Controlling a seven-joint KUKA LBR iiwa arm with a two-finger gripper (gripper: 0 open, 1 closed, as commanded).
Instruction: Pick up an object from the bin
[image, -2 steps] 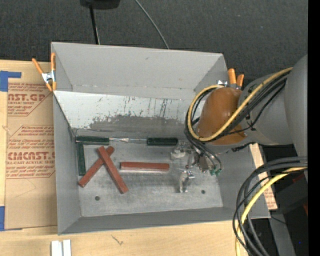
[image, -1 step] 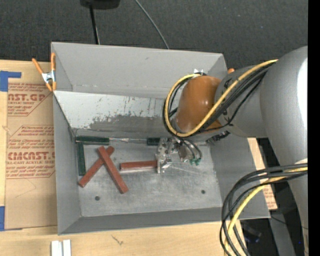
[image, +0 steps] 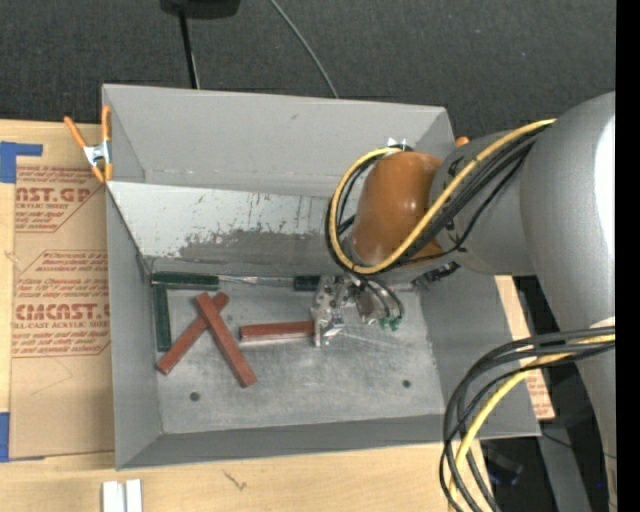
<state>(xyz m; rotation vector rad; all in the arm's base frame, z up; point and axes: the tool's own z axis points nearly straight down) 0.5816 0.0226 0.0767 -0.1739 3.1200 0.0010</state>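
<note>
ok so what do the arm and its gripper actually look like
A thick, rounded silver-grey arm ends in a glossy orange-brown domed wrist cover. Black and yellow cables loop round the cover. Below it sits a small silvery metal gripper.

Cardboard (image: 50, 260) left of the bin (image: 280, 150): I read red print, "CAST.GP" and "-CAST ACRYLIC"; the rest is illegible.

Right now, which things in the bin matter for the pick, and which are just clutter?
In play:
- end effector, down at the right end of the bar below
- lone red-brown bar, mid-floor
- bin

Lying about:
- crossed red-brown bars, to the left
- dark green bars, far left
- thin rod, along the back wall
</note>
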